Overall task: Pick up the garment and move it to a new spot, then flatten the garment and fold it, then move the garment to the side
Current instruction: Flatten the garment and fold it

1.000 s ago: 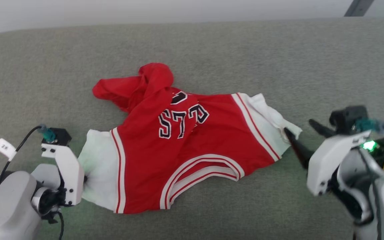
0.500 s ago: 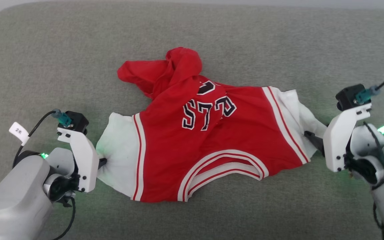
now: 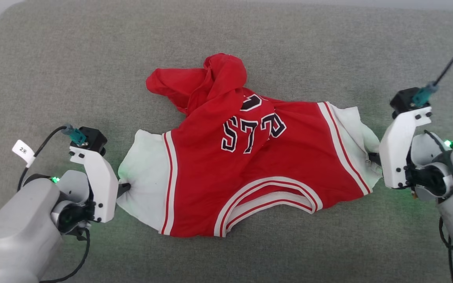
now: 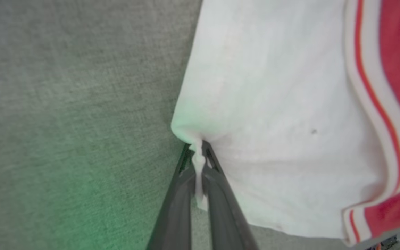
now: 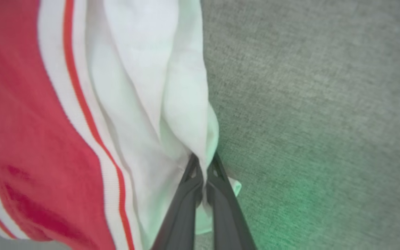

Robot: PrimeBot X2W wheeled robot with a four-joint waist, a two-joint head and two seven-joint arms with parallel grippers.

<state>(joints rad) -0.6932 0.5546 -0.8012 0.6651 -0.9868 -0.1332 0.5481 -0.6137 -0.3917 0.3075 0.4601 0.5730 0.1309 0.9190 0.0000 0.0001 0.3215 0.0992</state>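
Observation:
The garment (image 3: 250, 173), a red jersey with white sleeves and black white-outlined lettering, lies spread sideways on the grey cushion, its lower part bunched up toward the back. My left gripper (image 3: 126, 187) is shut on the edge of the left white sleeve (image 4: 273, 104); the cloth is pinched between its fingers (image 4: 186, 194). My right gripper (image 3: 372, 158) is shut on the edge of the right white sleeve (image 5: 144, 86), with the fabric gathered between its dark fingers (image 5: 221, 208). The collar with red-white trim faces the near edge.
The grey fabric cushion (image 3: 92, 78) stretches wide around the garment on every side. Its rounded back-left corner (image 3: 2, 15) shows at the top left. Cables trail from both wrists.
My right gripper has moved in onto the right sleeve and shut on it. The left gripper keeps its hold. The head camera has shifted, so the whole scene sits differently.

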